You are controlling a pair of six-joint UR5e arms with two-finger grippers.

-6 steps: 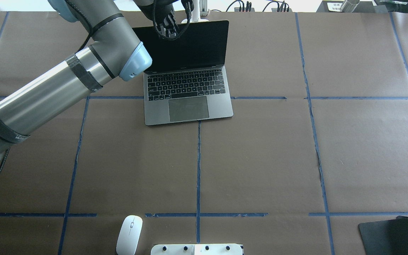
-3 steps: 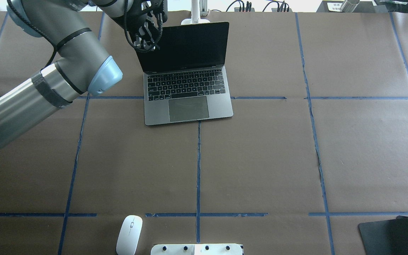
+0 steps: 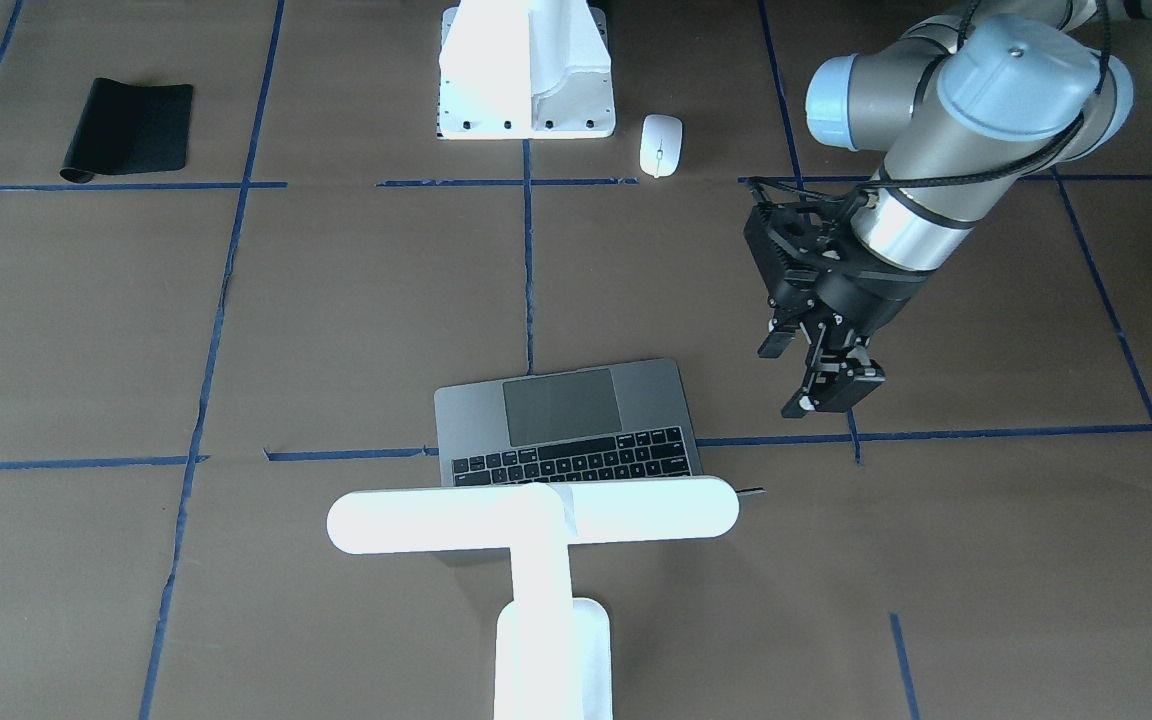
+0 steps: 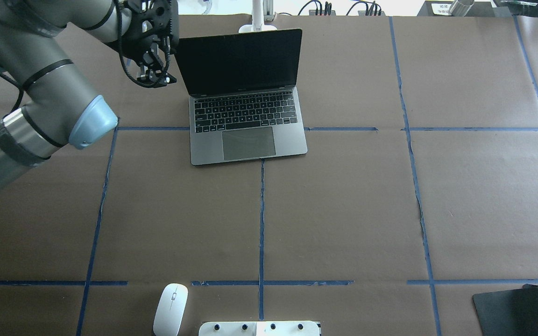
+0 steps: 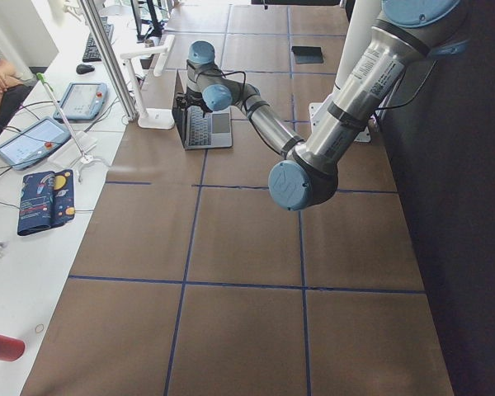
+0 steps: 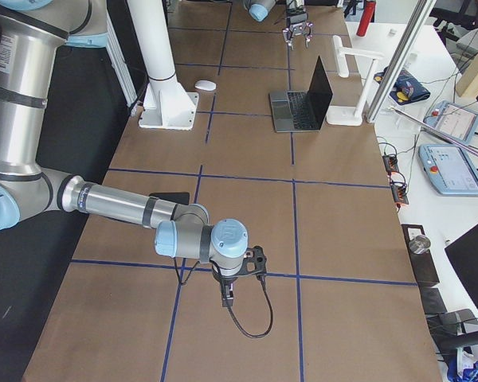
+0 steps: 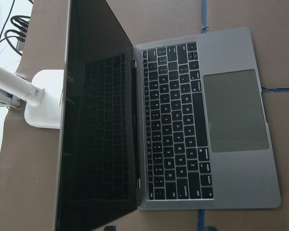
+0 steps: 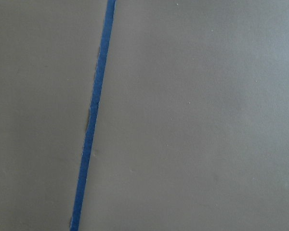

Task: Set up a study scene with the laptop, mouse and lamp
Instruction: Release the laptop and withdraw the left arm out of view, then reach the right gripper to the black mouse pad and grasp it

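In the right-side view, the right pincer is seen nearest the camera, in the lower middle of the frame. It is pointed down close over the brown-papered desk, beside a blue tape line. Whether it is spread or pressed together cannot be told, and only bare paper and tape are shown by its wrist camera.

Further up that frame, left of centre, a black mat is partly hidden behind the arm. Beyond it, in the upper left, a white pedestal with bolt holes is set on the desk. The mouse lies flat just beside the pedestal, not touching it.

Further still, the laptop is found in the upper middle of the overhead frame. It is opened, with its dark screen raised and its keyboard and trackpad turned toward the pedestal.

The lamp is stood just behind the lid. Its long bar head runs level along the lid's top edge, and its rounded base is visible at the left edge of the left wrist view.

Farthest, at the top of the right-side frame and in the upper left of the overhead one, the left pincer is held above the desk. It is beside the screen's left edge and apart from it. Its fingers are spread and nothing is held between them.
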